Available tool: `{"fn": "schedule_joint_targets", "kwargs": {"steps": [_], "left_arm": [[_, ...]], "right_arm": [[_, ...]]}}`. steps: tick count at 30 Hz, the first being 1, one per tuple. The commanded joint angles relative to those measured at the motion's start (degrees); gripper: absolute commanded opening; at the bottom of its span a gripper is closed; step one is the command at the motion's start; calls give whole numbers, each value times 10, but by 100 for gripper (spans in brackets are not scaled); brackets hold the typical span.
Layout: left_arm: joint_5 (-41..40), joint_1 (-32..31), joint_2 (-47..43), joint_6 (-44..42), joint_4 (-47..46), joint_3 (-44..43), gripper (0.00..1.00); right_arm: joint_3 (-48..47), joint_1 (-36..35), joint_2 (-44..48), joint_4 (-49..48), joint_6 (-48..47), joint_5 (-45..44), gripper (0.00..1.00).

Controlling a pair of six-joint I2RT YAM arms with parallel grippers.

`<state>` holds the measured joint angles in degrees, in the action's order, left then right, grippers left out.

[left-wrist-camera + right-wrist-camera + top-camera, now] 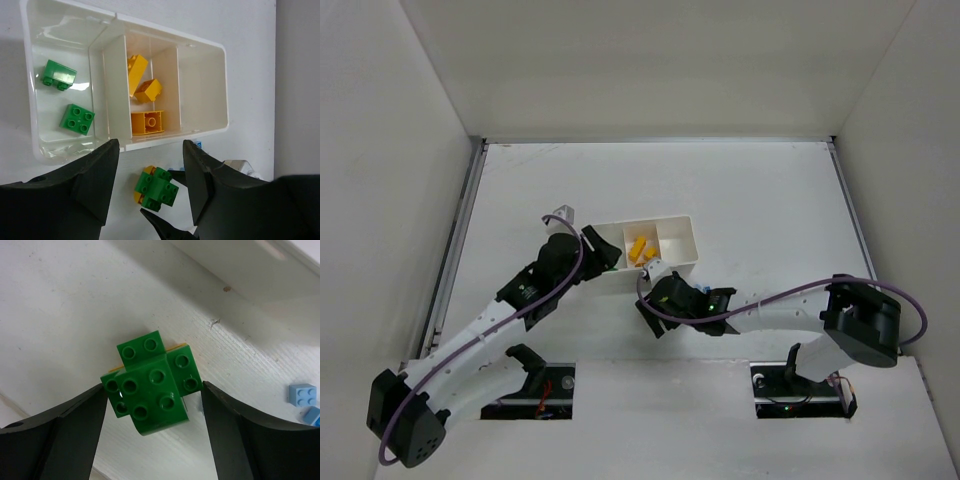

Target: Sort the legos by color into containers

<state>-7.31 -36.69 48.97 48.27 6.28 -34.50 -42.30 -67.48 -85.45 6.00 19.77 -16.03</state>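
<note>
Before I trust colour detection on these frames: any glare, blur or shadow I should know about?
Left wrist: sharp, but white glare patches on the glossy tray beside the green bricks. Right wrist: green lego cluster crisp, tray at top right soft and washed out. Top external: even light, yellow legos tiny.

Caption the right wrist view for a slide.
Right hand brackets stacked green bricks on the table; two blue bricks lie beside.

One white tray [221, 90] with three compartments [200, 85], two loose green legos [77, 119], three loose yellow-orange legos [147, 122], one green-on-yellow clump [150, 390] of unclear brick count, two light-blue legos [303, 393] in view.
</note>
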Motion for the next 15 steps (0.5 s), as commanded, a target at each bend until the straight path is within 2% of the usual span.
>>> {"fn": "schedule_joint_targets", "kwargs": {"steps": [1, 7, 13, 15], "left_arm": [[5, -8, -5, 6, 2, 8, 50], [5, -9, -13, 9, 1, 13, 50], [7, -11, -13, 6, 8, 9, 50], [9, -11, -18, 6, 14, 13, 50]], "right_arm": [[-23, -1, 9, -15, -8, -1, 84], [-29, -1, -5, -17, -9, -3, 84], [-31, 2, -4, -20, -10, -5, 64], [-32, 3, -5, -19, -11, -5, 62]]}}
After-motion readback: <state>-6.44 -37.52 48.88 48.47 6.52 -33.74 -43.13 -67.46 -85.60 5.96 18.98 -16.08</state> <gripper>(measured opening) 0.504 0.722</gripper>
